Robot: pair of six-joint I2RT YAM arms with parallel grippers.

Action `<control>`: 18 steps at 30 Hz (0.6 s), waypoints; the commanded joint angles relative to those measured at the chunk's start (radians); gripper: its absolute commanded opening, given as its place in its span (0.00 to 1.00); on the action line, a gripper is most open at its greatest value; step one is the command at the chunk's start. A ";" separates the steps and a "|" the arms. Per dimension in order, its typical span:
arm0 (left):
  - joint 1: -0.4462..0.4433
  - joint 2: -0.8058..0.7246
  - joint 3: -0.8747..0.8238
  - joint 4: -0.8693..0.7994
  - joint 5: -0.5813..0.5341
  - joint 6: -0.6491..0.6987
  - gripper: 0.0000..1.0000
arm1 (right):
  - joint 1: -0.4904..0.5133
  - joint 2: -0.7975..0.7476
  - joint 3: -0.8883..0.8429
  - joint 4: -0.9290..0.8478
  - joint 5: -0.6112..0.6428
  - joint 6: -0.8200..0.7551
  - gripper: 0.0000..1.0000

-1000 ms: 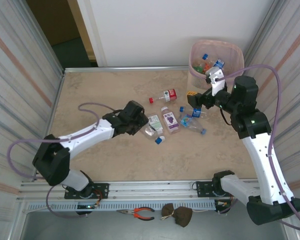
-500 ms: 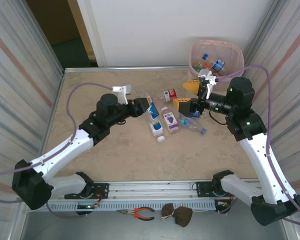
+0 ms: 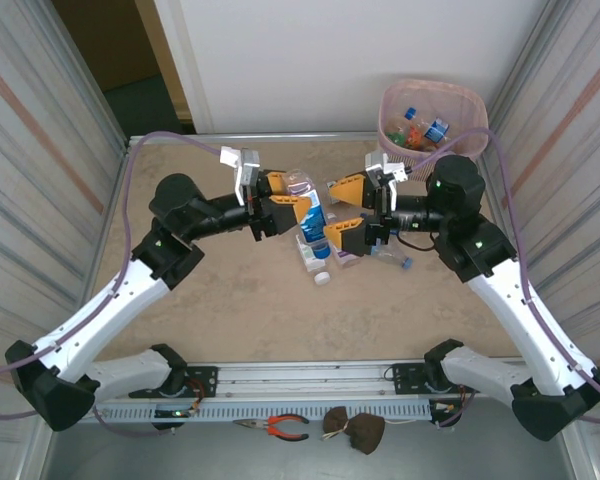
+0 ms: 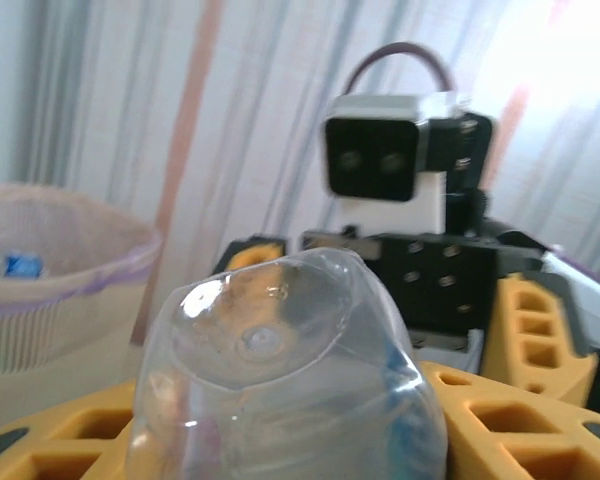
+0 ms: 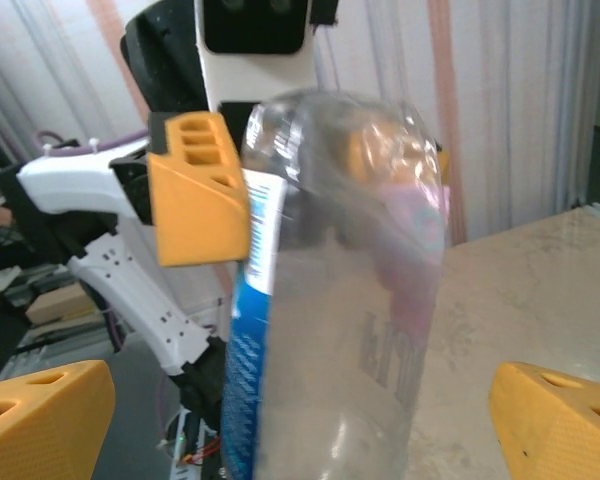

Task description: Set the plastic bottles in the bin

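My left gripper point(image 3: 292, 198) is shut on a clear plastic bottle with a blue label point(image 3: 311, 212), held above the table's middle. In the left wrist view the bottle's base point(image 4: 280, 360) bulges out between my yellow fingers point(image 4: 500, 410). My right gripper point(image 3: 336, 210) faces it, open wide, with its fingers still short of the bottle point(image 5: 340, 300); its fingertips point(image 5: 40, 420) stay apart from the plastic. A few more bottles point(image 3: 342, 246) lie on the table beneath the grippers. The pink bin point(image 3: 462, 105) stands at the far right with several bottles inside point(image 3: 425, 128).
Striped curtain walls close in both sides of the table point(image 3: 200, 300). Pliers point(image 3: 280, 428) and a brown lump point(image 3: 355, 430) lie below the near rail. The bin's rim point(image 4: 70, 250) is also seen to the left in the left wrist view.
My left arm lifted the blue-label bottle off the table and carried it up and right. My right arm swung left, away from the bin, with open jaws now facing the bottle.
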 commanded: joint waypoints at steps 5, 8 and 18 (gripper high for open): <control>-0.065 0.008 0.119 -0.039 0.107 0.136 0.54 | 0.068 -0.001 0.036 0.026 -0.073 -0.042 0.90; -0.076 0.021 0.141 -0.039 0.122 0.148 0.53 | 0.073 -0.003 0.038 0.016 -0.060 -0.043 0.86; -0.087 0.024 0.137 -0.045 0.092 0.162 0.53 | 0.073 -0.017 0.031 -0.025 -0.065 -0.025 0.60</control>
